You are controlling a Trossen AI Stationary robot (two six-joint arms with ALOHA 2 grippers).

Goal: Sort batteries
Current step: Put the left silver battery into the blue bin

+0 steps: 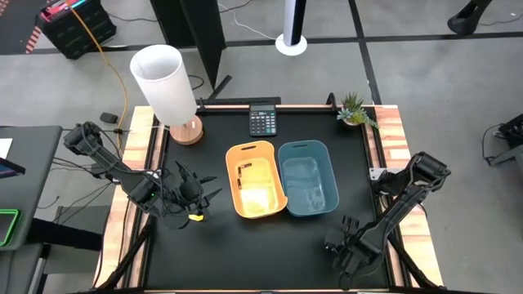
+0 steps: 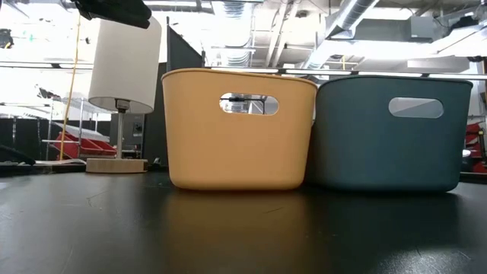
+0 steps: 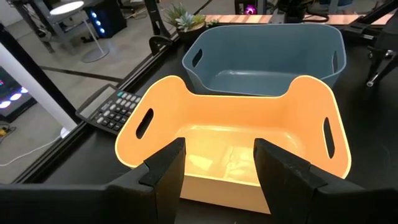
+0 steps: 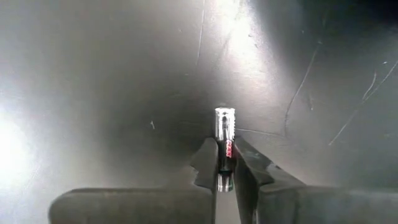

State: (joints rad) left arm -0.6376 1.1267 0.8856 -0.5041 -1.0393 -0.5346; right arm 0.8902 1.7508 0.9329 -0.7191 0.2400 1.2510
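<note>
Right wrist view: right gripper (image 4: 225,167) clenched on silvery battery (image 4: 224,142), low at mat's 5 o'clock. Lift straight, keep pinch. Left gripper (image 3: 217,168) released, empty, facing orange bin (image 3: 236,118).

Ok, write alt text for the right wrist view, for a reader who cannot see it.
The right gripper is shut on a slim silvery battery with red lettering, pinched between its two dark fingers just above the dark, scratched table. The battery's free end sticks out past the fingertips, and nothing else shows.
</note>
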